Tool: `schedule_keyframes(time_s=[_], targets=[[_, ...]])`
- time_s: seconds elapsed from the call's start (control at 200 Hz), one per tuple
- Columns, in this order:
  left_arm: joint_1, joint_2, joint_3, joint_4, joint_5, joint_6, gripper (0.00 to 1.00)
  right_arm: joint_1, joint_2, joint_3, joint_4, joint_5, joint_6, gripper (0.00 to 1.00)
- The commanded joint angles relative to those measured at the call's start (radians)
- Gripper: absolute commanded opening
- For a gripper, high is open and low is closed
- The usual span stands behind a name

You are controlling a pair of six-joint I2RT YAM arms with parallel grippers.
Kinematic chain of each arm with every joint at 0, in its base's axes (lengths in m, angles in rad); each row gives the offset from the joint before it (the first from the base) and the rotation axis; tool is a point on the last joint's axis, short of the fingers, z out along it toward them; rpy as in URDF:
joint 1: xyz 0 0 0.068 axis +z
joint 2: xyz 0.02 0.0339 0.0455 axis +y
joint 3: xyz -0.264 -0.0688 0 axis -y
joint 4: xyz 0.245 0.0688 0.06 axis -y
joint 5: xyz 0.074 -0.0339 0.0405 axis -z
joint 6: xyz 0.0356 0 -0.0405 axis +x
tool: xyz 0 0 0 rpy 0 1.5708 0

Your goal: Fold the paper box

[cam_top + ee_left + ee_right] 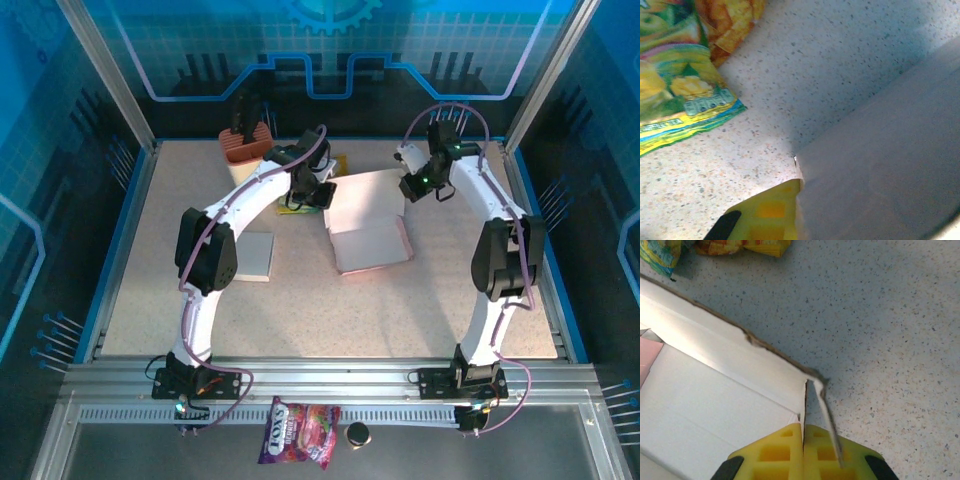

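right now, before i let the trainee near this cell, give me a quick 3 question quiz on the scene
1. True or false: the right gripper is shut on a wall of the paper box.
2. What lies on the table beside the left gripper, on the side away from the box? A) snack bag B) mug C) scissors
3. Fill in: the flat white card lies on the ____ arm's side of the box.
Key: 1 true; 2 A; 3 left.
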Motion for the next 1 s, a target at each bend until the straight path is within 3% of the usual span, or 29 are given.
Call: schedule_keyframes(time_s=[0.0, 0.19, 0.32, 0.515, 0.82, 0.996], targets=[[-0.019, 0.013, 0.075, 0.009, -0.068, -0.048, 0.00, 0.042, -0.102, -0.074, 0.118, 0.040, 0.132, 0.00], [-0.024, 0.022, 0.098, 0.095, -0.126, -0.159, 0.00, 0.106, -0.238, -0.302, 0.421, 0.144, 0.325, 0.00], [-0.023, 0.034, 0.104, 0.186, -0.096, -0.201, 0.00, 0.126, -0.300, -0.431, 0.604, 0.188, 0.444, 0.00], [-0.021, 0.043, 0.085, 0.269, -0.021, -0.222, 0.00, 0.163, -0.341, -0.538, 0.776, 0.259, 0.489, 0.00], [-0.040, -0.047, -0.140, 0.484, 0.060, -0.235, 0.00, 0.177, -0.435, -0.785, 1.085, 0.326, 0.528, 0.00], [-0.067, -0.164, -0.435, 0.811, 0.058, -0.217, 0.00, 0.176, -0.475, -0.922, 1.212, 0.304, 0.540, 0.00]])
